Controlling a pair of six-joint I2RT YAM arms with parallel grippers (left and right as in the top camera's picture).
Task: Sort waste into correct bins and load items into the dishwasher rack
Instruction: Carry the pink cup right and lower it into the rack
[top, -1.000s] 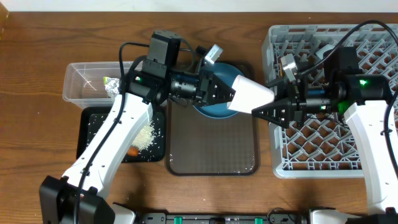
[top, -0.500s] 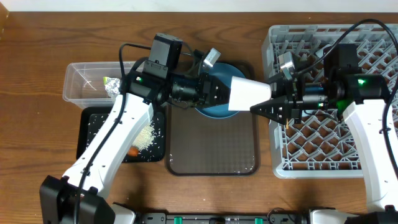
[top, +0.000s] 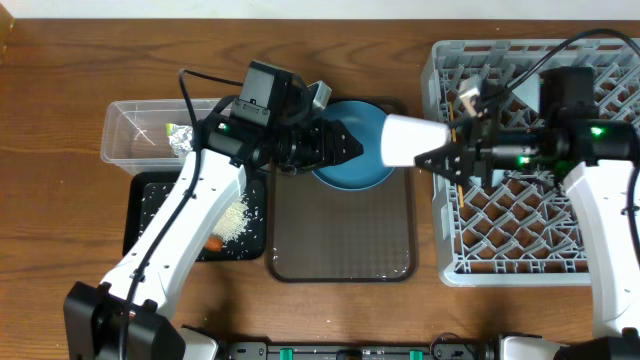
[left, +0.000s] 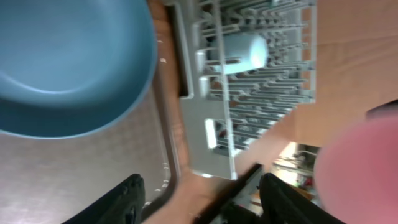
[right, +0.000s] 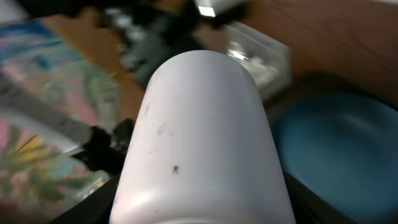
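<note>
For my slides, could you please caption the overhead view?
Right pincer holds the white cup beside the grey rack; open left pincer hovers over the blue plate.

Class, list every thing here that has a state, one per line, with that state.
Left claw: open, empty.
Right claw: shut on white cup, held sideways.
Light-blue cup: in dishwasher rack.
Dark-blue plate: on brown tray.
Clear tub: holds foil wrapper.
Black tray: holds rice, carrot.
</note>
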